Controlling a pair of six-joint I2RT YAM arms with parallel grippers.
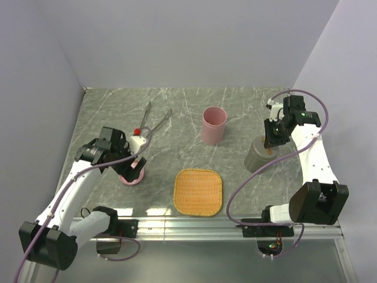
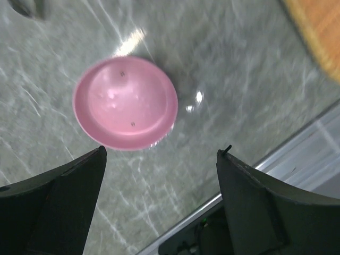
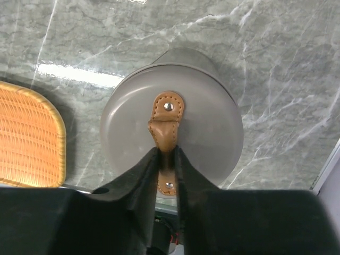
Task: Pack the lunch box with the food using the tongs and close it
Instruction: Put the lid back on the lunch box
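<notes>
Top external: the tongs [image 1: 147, 115] lay on the table [image 1: 194, 100] at far left, beyond the left arm, their two arms splayed toward the back wall. Nothing touched them. The pink cup [image 1: 213, 125] stood upright near the middle of the table, on its own. The woven tray [image 1: 199, 191] lay nearer me, between the two arms. The left end effector [image 1: 134, 160] hung over the pink dish [image 1: 132, 177], which sat on the table left of the tray. The right end effector [image 1: 272, 141] pointed down onto the top of the grey cup [image 1: 257, 158], at the right side of the table.

Left wrist: the fingers [image 2: 64, 196] stood wide apart with bare table between them. The pink dish lay beyond the tips, touched by neither finger. A corner of the tray showed at upper right.

Right wrist: I looked straight down on the grey lid [image 3: 212, 133], which sat on the grey cup. The fingers [image 3: 143, 186] stood narrow, one on each side of the brown leather strap [image 3: 166, 119]. I could not tell whether they pinched the strap or merely flanked it. The tray's edge showed at left, apart from the cup.
</notes>
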